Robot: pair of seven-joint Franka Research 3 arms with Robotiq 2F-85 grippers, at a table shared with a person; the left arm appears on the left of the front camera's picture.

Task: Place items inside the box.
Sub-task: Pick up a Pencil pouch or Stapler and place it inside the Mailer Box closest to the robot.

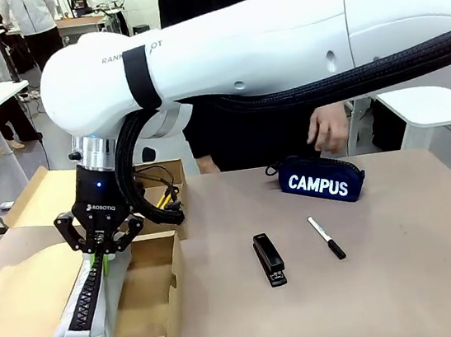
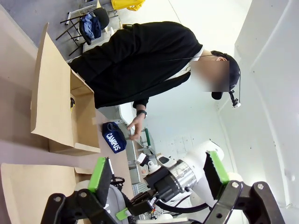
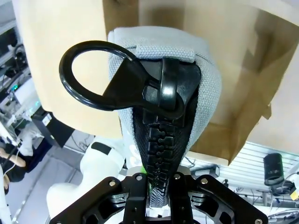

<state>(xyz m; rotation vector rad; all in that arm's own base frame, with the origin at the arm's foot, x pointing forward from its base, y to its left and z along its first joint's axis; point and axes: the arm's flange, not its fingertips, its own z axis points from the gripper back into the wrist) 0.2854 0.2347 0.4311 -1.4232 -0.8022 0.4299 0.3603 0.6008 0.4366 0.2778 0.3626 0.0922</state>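
My right gripper has reached across to the left and is shut on the upper end of the grey zip pencil case. The case hangs tilted over the open cardboard box, lower end over the near-left rim. In the right wrist view the jaws pinch the case's zipper end, black ring pull on top. A navy "CAMPUS" pencil case, a black stapler and a black-capped marker lie on the table. My left gripper is open, holding nothing.
A person stands across the table with a hand just above the navy case. A second open cardboard box sits behind the first, with something yellow at its edge. The right arm's cables hang beside the box.
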